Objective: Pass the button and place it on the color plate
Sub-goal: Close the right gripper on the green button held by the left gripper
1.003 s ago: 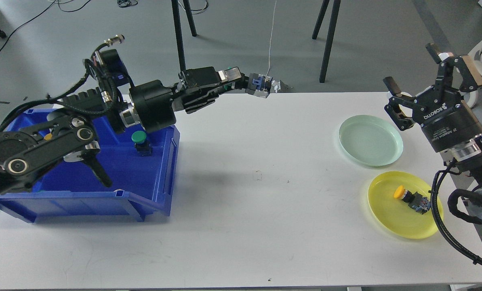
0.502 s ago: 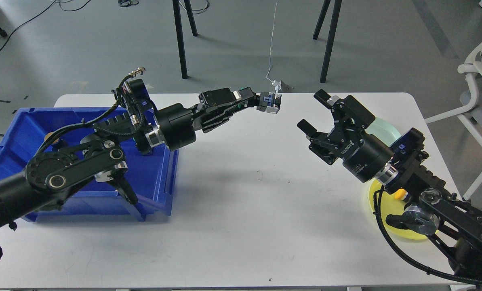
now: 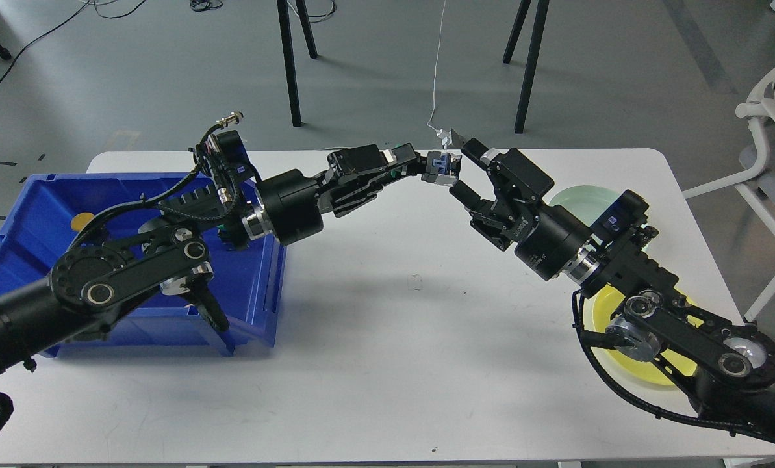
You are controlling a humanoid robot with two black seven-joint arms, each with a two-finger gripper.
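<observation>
My left gripper (image 3: 419,167) is shut on a green-capped button (image 3: 440,168) and holds it above the far middle of the white table (image 3: 387,364); the blue and grey base sticks out to the right, the green cap only peeks out between the fingers. My right gripper (image 3: 467,172) is open, its two fingers standing above and below the button's base, close to it. The pale green plate (image 3: 582,195) and the yellow plate (image 3: 611,312) lie at the right, both largely hidden behind my right arm.
A blue bin (image 3: 49,214) stands at the left, with a yellow item (image 3: 82,221) inside at its back. Tripod legs (image 3: 523,65) stand on the floor beyond the table. A white chair (image 3: 770,130) is at the far right.
My right arm has swung left from the plates to the middle, its open gripper now around the button's base. My left arm has carried the button slightly right. The head view has barely shifted.
</observation>
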